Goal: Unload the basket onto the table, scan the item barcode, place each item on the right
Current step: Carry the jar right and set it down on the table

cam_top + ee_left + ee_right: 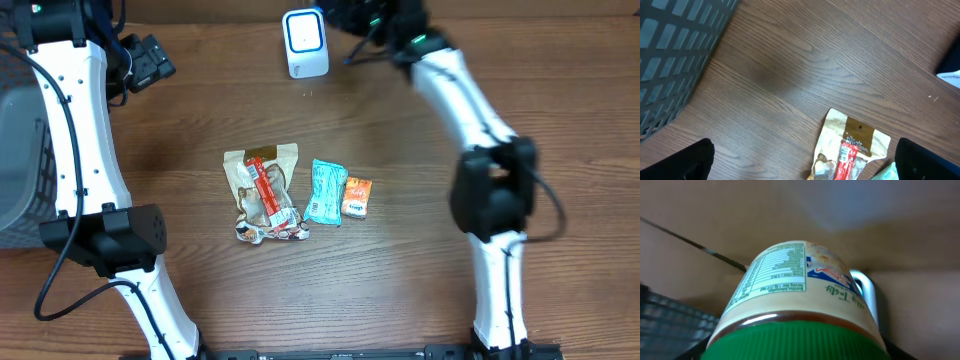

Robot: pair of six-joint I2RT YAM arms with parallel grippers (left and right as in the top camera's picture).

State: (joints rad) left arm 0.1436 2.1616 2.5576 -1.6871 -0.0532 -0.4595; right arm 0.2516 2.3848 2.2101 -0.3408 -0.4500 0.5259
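Green-lidded, cream-labelled jar (790,280)

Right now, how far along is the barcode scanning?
Done: nothing I can confirm as scanned. In hand: the right jaws hold the green-lidded jar up near the scanner. Left: the brown pouch, teal packet and orange packet lie on the table; the left jaws stand open and empty.
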